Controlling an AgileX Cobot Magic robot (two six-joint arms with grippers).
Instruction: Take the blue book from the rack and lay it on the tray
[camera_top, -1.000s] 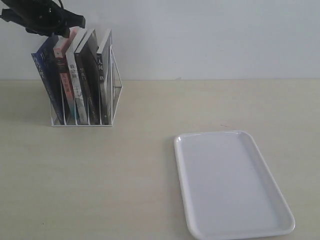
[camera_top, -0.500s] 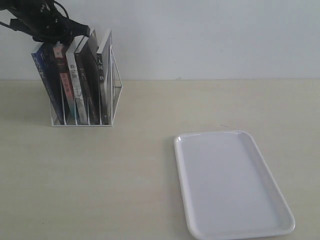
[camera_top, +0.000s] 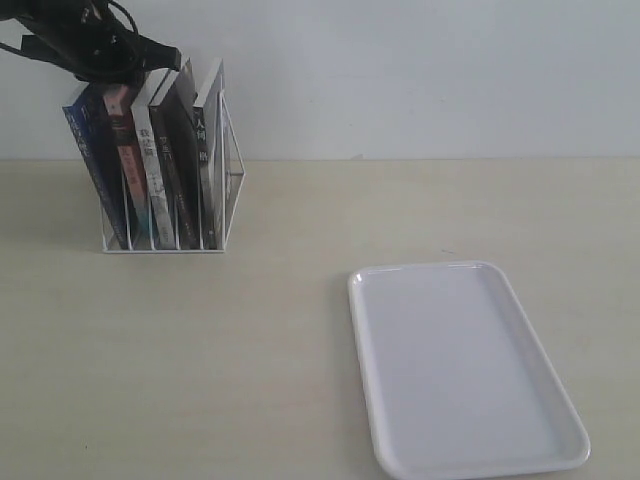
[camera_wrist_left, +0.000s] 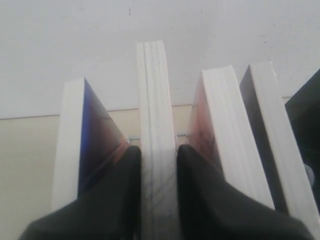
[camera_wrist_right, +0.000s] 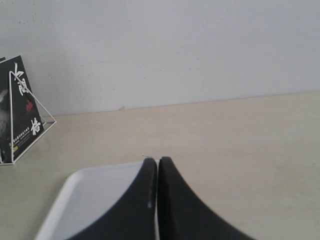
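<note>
Left gripper (camera_wrist_left: 159, 150) is clamped on the second book (camera_wrist_left: 152, 90) by its page edge, right beside the blue book (camera_wrist_left: 97, 131), with barely any gap either side. Right gripper (camera_wrist_right: 158, 161) is pinched together, clear of the tray (camera_wrist_right: 95, 200).

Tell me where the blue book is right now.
In the exterior view the blue book stands leftmost in the rack at the far left by the wall, beside the pink-red-spined book.

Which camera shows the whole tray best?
The exterior view: the tray lies there whole, rim to rim. The right wrist view catches only one corner behind the shut right gripper. The left wrist view shows books, no tray.
</note>
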